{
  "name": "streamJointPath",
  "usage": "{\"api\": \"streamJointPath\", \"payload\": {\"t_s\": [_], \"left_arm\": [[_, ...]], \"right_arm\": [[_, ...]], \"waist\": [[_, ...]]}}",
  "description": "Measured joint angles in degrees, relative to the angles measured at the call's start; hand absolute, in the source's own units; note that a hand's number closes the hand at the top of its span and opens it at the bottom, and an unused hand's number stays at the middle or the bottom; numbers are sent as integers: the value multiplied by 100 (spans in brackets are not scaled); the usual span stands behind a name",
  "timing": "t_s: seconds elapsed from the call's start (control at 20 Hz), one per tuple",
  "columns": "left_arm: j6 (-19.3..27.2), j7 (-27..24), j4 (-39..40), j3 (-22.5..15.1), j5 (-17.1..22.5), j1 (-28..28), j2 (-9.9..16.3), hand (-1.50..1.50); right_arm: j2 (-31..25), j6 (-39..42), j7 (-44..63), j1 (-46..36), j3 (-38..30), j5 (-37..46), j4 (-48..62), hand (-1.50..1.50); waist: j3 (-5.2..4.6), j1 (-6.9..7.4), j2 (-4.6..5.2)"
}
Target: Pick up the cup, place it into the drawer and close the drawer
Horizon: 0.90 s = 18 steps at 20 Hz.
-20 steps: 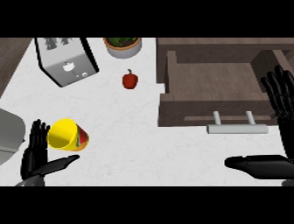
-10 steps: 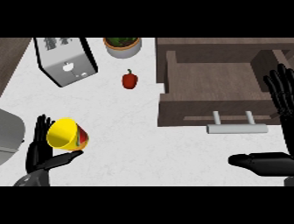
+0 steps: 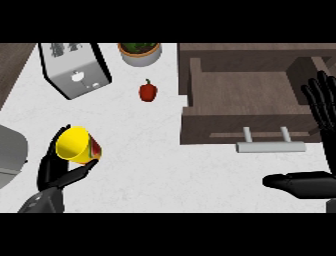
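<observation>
We see the yellow cup [image 3: 76, 144] lower left, left robot hand [image 3: 59, 167] curled round it, right robot hand [image 3: 332, 120] spread flat, white marbled bench [image 3: 149, 165], open drawer [image 3: 248, 102] upper right.

Table [image 3: 163, 150]: white marble look, smooth. Drawer [image 3: 245, 97]: dark matt wood w/ metal handle [image 3: 269, 146]. Cup [image 3: 79, 145]: glossy yellow plastic. Toaster [image 3: 73, 70]: brushed metal.

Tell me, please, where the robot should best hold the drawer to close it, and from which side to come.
Probably the drawer is best taken by its pale bar handle, which stands off the front panel on two posts. The right hand could come from the counter side, put its fingers against the bar, and push toward the cabinet.
</observation>
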Motion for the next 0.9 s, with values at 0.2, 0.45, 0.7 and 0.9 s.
{"api": "streamJointPath", "payload": {"t_s": [0.2, 0.45, 0.7, 0.9], "left_arm": [[-249, 63, -102, -72, 17, -36, -100, 150], [-597, 202, -227, -44, 171, -56, -106, 150], [-715, 269, -256, 56, 322, -190, -12, 150], [-590, 122, -350, 70, 324, -229, -34, 150]], "right_arm": [[52, -88, 136, -138, 101, 111, 33, -150], [30, -78, 151, -170, 82, 107, 67, -150], [2, -50, 145, -136, 55, 90, 28, -150], [-13, -39, 68, -164, 29, 107, 130, -150]], "waist": [[-2, 4, 3], [-3, -1, 2], [-4, -24, 8], [-4, -25, 13]]}}
